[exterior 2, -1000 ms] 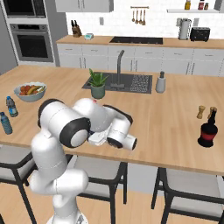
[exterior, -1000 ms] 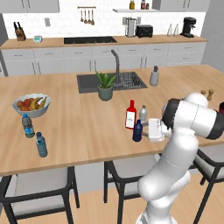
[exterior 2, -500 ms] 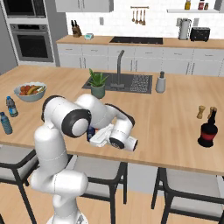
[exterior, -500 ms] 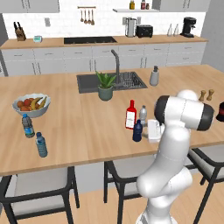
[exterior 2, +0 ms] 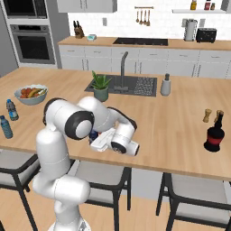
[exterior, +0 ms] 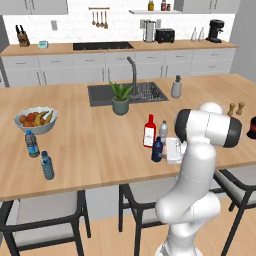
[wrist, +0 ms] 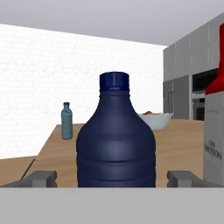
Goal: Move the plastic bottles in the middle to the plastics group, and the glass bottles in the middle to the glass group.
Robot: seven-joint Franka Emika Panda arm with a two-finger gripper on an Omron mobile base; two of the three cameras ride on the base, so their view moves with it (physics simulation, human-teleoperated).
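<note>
Almost nothing here can be read. The red bottle carries a white label, and in the hand view that label bears short rows of grey lettering running across its face, but the letters are too blurred to make out as a word or brand. In the left base view the same bottle's label is a plain white patch. The two small water bottles near the fruit bowl have blue labels with no legible print. The navy bottle has no lettering on the side that shows. No numbers or signs can be read on the oven or other appliances.
</note>
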